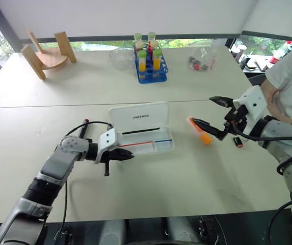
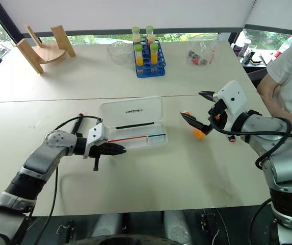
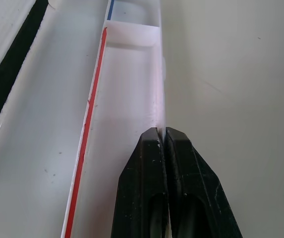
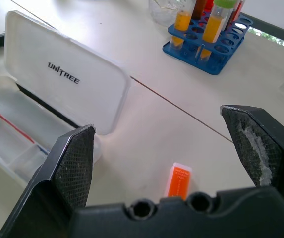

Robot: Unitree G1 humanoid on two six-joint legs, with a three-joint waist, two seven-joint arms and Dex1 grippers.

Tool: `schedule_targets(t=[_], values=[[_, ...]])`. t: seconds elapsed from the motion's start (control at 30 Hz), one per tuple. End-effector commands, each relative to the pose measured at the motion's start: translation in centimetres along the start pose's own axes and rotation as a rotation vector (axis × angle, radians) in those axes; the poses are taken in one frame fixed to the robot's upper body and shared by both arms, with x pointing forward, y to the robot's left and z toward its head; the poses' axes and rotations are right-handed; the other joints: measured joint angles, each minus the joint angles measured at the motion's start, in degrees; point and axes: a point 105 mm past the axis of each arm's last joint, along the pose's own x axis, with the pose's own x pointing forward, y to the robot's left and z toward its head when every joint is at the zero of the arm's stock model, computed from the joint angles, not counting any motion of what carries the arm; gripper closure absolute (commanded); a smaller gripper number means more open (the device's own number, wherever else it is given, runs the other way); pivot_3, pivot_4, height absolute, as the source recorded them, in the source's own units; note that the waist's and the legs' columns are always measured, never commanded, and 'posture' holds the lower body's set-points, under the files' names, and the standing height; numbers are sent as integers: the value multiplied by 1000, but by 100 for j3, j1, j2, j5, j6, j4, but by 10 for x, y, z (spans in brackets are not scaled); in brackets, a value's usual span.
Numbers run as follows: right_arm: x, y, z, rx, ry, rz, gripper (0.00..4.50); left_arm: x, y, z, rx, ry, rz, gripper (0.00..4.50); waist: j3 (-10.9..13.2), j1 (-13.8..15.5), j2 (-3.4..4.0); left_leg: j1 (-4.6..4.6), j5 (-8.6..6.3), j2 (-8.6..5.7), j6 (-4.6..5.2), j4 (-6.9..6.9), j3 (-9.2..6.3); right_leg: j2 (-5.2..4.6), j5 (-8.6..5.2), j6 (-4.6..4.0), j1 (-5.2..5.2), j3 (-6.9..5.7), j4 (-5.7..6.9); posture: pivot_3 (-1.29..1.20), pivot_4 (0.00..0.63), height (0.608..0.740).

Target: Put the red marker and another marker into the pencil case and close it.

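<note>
Both arms are clad in silver-grey segments with black joints and loose black cables, each ending in a white wrist housing and a gripper, left gripper (image 1: 127,154) and right gripper (image 1: 211,115), of two tapered black fingers with cross-hatched pads (image 4: 77,161).

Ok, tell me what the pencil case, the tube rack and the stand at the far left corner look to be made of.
Pencil case: seems to be thin, milky translucent plastic; the table shows faintly through its tray and the walls are glossy.
Tube rack: probably moulded blue plastic, uniform in colour with a slight sheen.
Stand: looks like light, unpainted wood, matte tan with flat-cut slabs.
</note>
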Motion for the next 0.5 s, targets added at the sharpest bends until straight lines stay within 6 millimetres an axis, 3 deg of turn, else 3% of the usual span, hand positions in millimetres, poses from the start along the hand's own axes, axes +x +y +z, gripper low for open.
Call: schedule_targets(t=[0.03, 0.4, 0.5], values=[[-2, -5, 14, -50, -42, -11, 0, -3, -15, -20, -44, 52, -69, 4426, 0, 3, 0, 0, 0, 0, 0, 0, 0, 0, 0, 0, 0, 0, 0, 0, 150, 740], [6, -3, 14, -62, -42, 27, 0, -7, -7, -22, 13, 49, -43, 4426, -1, 5, 2, 1, 0, 0, 0, 1, 1, 1, 0, 0, 0, 0, 1, 0, 150, 740], [6, -3, 13, -64, -41, 30, 0, -10, -4, -16, 21, 17, -27, 3563, -1, 10, 2, 1, 0, 0, 0, 3, 1, 0, 0, 0, 0, 0, 3, 0, 150, 740]])
